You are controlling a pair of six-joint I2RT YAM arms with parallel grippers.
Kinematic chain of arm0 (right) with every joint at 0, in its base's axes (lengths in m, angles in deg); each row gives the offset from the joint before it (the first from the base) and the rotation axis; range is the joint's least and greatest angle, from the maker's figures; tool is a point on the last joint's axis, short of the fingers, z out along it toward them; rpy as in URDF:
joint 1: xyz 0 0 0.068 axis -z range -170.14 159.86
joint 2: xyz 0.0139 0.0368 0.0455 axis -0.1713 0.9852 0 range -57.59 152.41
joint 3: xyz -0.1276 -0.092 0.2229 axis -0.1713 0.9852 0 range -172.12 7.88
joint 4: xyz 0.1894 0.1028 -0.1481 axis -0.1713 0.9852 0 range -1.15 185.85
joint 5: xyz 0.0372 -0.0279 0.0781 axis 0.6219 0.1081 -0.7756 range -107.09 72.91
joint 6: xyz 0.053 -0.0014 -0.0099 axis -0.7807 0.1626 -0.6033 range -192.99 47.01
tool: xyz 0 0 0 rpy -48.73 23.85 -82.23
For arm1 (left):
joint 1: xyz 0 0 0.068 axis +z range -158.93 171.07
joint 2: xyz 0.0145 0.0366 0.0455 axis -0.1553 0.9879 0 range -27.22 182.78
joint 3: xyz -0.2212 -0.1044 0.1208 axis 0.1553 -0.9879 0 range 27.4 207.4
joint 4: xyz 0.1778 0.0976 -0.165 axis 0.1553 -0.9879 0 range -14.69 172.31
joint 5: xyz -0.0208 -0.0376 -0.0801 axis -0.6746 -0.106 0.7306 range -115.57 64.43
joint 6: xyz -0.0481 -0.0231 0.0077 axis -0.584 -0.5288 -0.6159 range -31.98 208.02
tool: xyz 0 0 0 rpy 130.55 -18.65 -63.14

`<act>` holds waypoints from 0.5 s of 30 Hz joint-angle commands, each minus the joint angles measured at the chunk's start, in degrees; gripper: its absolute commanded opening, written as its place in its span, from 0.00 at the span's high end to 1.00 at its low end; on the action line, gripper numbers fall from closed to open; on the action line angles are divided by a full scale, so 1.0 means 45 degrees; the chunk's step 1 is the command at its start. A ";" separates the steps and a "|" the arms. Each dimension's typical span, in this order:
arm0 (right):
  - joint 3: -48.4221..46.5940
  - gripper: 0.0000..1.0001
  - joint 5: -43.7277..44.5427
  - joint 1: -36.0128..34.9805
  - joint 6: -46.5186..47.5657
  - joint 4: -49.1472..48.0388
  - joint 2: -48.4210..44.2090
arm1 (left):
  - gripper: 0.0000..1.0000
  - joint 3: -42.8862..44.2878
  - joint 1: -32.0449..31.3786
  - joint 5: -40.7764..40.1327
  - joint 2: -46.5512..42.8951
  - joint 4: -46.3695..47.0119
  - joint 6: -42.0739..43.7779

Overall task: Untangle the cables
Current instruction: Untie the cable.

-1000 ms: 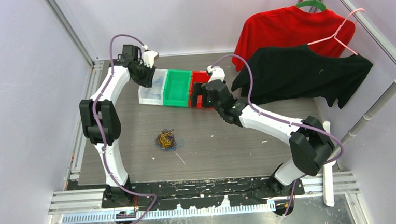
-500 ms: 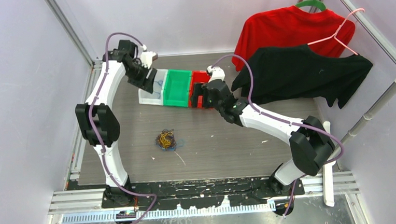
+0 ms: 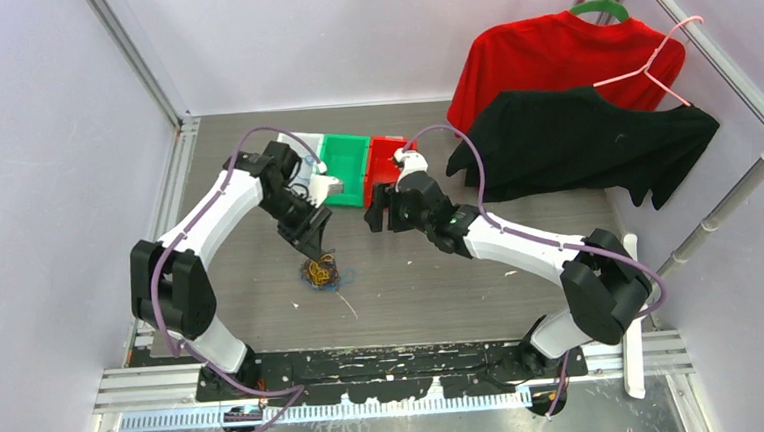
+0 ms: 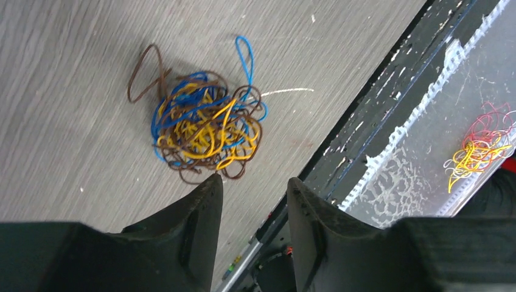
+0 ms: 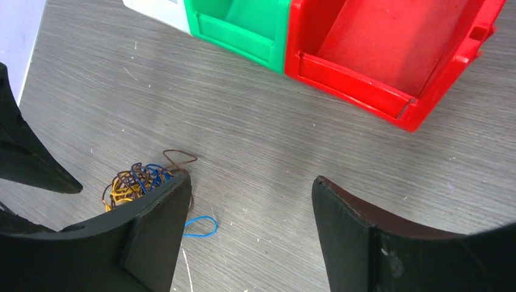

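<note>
1. Cables [image 3: 321,272] lie clumped on the table [image 3: 442,272], blue, yellow and brown.
2. Left gripper [image 4: 252,182] hovers close over them, fingers spread, empty.
3. Right gripper [image 5: 249,182] is spread too, near the red bin [image 5: 389,55].

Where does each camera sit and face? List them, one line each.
Top external: fixed above and behind the bases, looking down; both arms, left gripper and right gripper show.
Left wrist: on the left arm, facing down at the cables; its open fingers below.
Right wrist: on the right arm, facing the red bin and green bin; open fingers below.
Shared: all three show the cables.
</note>
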State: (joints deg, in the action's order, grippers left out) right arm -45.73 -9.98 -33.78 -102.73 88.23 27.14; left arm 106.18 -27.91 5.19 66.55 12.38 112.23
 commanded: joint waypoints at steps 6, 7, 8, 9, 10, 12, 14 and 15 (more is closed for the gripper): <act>0.0557 0.29 0.0009 0.0041 -0.0388 -0.0338 -0.1241 | 0.59 0.0247 -0.1296 0.0353 -0.0010 0.2134 -0.0739; 0.0678 0.29 0.0078 0.0038 -0.0411 -0.0331 -0.1391 | 0.59 0.0339 -0.1415 0.0249 0.0187 0.2172 -0.0656; 0.0813 0.29 0.0164 0.0065 -0.0463 -0.0330 -0.1546 | 0.59 0.0417 -0.1500 0.0141 0.0510 0.2177 -0.0577; 0.0964 0.29 0.0217 0.0085 -0.0506 -0.0330 -0.1732 | 0.59 0.0495 -0.1548 0.0049 0.0758 0.2166 -0.0489; 0.1122 0.29 0.0248 0.0114 -0.0565 -0.0343 -0.1928 | 0.59 0.0585 -0.1576 0.0008 0.0972 0.2106 -0.0420; 0.1423 0.29 0.0291 0.0145 -0.0650 -0.0350 -0.2315 | 0.60 0.0812 -0.1585 -0.0053 0.1371 0.1931 -0.0166; 0.1611 0.30 0.0330 0.0165 -0.0677 -0.0254 -0.2545 | 0.60 0.1074 -0.1588 0.0033 0.1692 0.1568 0.0102; 0.1678 0.30 0.0350 0.0184 -0.0695 -0.0208 -0.2618 | 0.60 0.1175 -0.1583 0.0141 0.1772 0.1367 0.0272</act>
State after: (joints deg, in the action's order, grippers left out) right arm -38.93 -9.94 -33.38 -104.56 88.58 18.90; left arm 108.00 -35.19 5.32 73.11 20.12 110.30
